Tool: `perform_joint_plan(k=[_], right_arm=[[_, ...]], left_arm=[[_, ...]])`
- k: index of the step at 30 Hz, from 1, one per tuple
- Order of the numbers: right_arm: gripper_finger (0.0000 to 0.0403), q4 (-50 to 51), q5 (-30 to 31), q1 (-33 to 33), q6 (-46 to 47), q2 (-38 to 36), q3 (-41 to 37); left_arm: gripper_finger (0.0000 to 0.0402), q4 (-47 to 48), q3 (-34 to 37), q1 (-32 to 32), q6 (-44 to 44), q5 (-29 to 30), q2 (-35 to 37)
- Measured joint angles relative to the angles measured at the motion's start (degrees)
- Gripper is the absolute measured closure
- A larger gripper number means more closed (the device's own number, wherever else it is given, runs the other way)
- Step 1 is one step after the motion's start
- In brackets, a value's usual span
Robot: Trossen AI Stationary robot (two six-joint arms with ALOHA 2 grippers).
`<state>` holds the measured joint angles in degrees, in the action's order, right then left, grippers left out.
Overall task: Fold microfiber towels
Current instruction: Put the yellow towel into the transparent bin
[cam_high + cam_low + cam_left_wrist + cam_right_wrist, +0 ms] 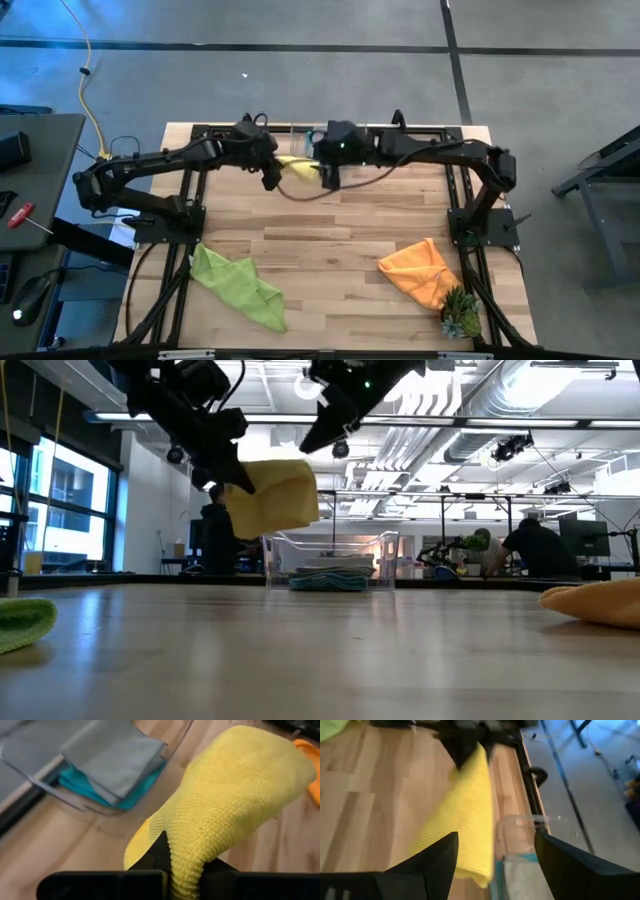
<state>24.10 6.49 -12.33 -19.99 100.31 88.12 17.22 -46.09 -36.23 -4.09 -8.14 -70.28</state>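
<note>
Bin (75, 800) holds grey (110, 755) and teal (85, 785) folded; we pinch yellow (270, 495) with left gripper (225, 465), right gripper (495, 855) wide, green (235, 285) and orange (420, 270) left.

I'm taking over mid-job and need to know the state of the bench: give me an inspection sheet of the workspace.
Surface: wooden table, bare in the middle.
Job's things: yellow towel in the air; grey towel on teal towel in the clear bin; green towel and orange towel unfolded at the near corners.
Clutter: small plant beside the orange towel.
Grippers: left pincer shut on the yellow towel; right pincer open beside it.
Cables: yellow cable on the floor.
Surroundings: people behind the table.
</note>
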Motion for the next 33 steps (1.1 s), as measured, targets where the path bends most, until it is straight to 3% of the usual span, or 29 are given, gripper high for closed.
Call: perform_joint_plan(k=[5, 8, 11, 14, 23, 33], right_arm=[[0.0148, -1.2, 2.1, 4.5, -2.8, 1.5, 0.0], [0.0148, -2.3, 2.5, 6.3, -5.7, 2.9, 0.0], [0.0148, -4.0, 7.3, 7.3, -8.3, 4.2, 0.0], [0.0148, -5.6, 11.7, 7.2, -12.1, 5.1, 0.0], [0.0167, -6.2, 12.4, 3.0, -17.8, 7.2, 0.0], [0.023, -6.7, -2.6, -1.3, -17.5, 7.2, 0.0]], left_arm=[[0.0401, 1.2, 0.0, -2.3, -3.0, -6.5, 0.0], [0.0401, 1.5, 0.0, -3.1, -3.8, -7.4, 0.0], [0.0401, 1.8, 0.0, -3.2, -4.1, -7.3, 0.0], [0.0401, 1.8, 0.0, -3.2, -4.7, -7.7, 0.0], [0.0401, 1.4, 0.0, -2.6, -3.3, -9.0, 0.0], [0.04, 1.4, 0.0, 0.2, 2.7, -5.8, 0.0]])
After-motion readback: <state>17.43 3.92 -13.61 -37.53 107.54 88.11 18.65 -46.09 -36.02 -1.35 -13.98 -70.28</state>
